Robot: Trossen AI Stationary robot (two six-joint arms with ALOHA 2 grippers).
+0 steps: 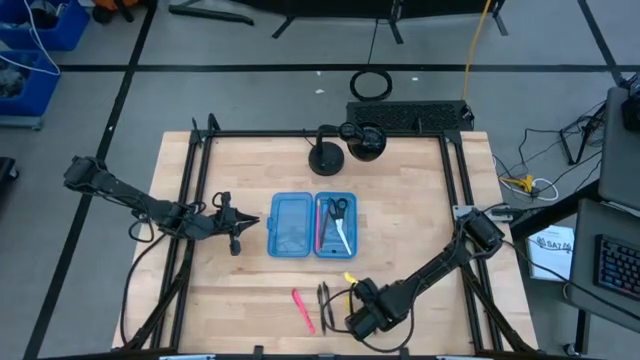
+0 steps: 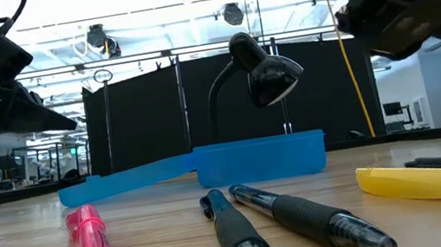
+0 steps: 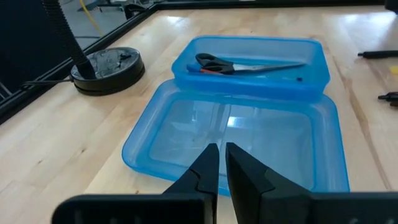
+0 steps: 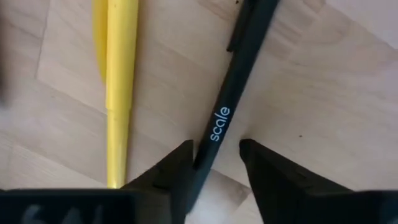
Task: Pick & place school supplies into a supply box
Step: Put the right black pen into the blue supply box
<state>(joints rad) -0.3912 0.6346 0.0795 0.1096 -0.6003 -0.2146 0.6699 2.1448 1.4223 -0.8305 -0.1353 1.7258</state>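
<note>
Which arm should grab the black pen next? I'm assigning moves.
Right. Its gripper is open with a finger on each side of the black pen; the left gripper hangs shut beside the box.

My light wooden table (image 1: 420,220) carries the open supply box (image 1: 312,225) just ahead of my left gripper (image 1: 236,240). Beneath my right gripper (image 1: 352,322) lie a yellow pen (image 4: 118,93) and black pen (image 4: 233,93); beside it, 2 dark pens (image 2: 304,216) and a pink marker (image 1: 303,310). A lamp base (image 1: 326,158) stands beyond the box.

blue supply box (image 1: 312,226) open flat, scissors (image 1: 337,213) inside; pens (image 1: 324,305) beside.
</note>
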